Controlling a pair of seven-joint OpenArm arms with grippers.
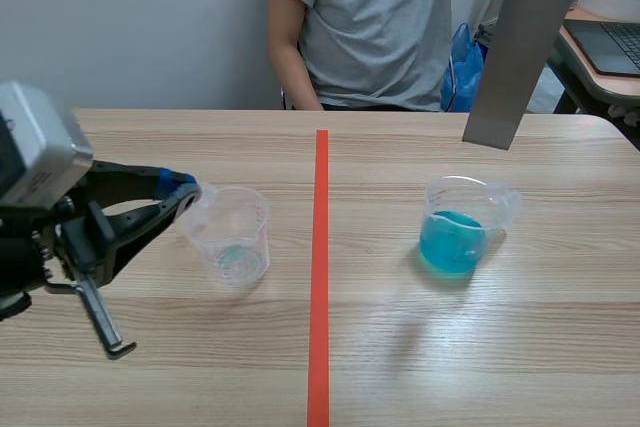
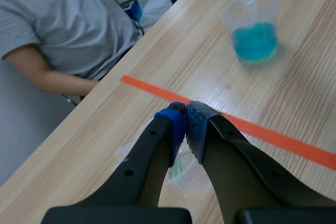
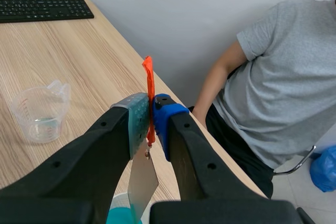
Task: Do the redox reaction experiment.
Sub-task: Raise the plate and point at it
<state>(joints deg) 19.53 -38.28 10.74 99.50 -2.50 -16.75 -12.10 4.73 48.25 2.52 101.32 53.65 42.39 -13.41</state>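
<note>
the left gripper point(image 2: 186, 116) is shut on nothing above the nearly empty clear cup point(image 1: 232, 237) left of the tape line point(image 1: 319, 277), while the right gripper point(image 3: 152, 111) clamps an orange strip point(image 3: 148, 85) holding a grey metal plate point(image 1: 517, 57) above the cup of blue liquid point(image 1: 458, 230)

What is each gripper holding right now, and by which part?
The left gripper holds nothing. The right gripper holds the metal plate by its orange tag.
</note>
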